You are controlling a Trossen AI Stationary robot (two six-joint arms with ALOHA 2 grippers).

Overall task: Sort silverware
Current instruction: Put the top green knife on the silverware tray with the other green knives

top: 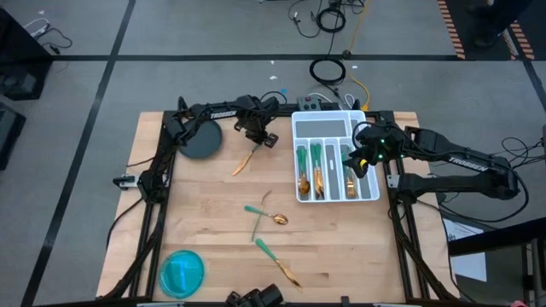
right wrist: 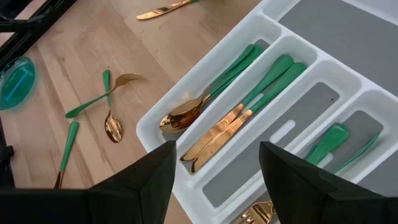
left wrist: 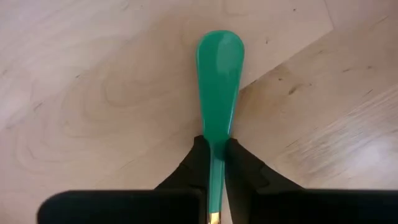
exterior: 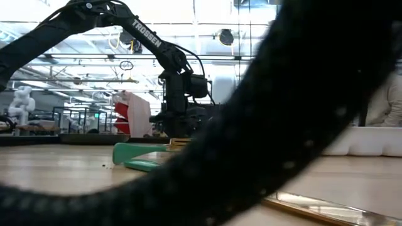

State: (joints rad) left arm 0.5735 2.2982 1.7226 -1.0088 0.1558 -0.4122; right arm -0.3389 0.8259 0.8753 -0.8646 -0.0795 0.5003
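Observation:
My left gripper (top: pixel 257 141) stands at the table's far left-centre, pointing down, shut on a knife (top: pixel 244 160) with a gold blade and a teal handle (left wrist: pixel 219 68). My right gripper (right wrist: pixel 217 177) hangs open above the white tray (top: pixel 373 189), touching nothing. The tray holds spoons (right wrist: pixel 186 115), knives (right wrist: pixel 217 134) and forks (right wrist: pixel 329 143) in separate slots. A fork and a spoon (top: pixel 263 217) lie crossed on the table's middle. Another piece (top: pixel 278 263) lies flat nearer the front edge. My left gripper pinches the knife's teal handle (left wrist: pixel 215 152) between its two fingers, one on each long side, at the narrow part nearer the gold blade. The fingers come from above, pointing down. The broad free end (left wrist: pixel 221 50) reaches out past the fingertips, and the knife lies on the wood.
A blue round bowl (top: pixel 182 273) stands at the front left corner. A dark round disc (top: pixel 202 139) lies at the far left beside my left arm. A thick dark cable (exterior: pixel 264 144) blocks much of the low view. Bare wood shows between the tray and the loose pieces.

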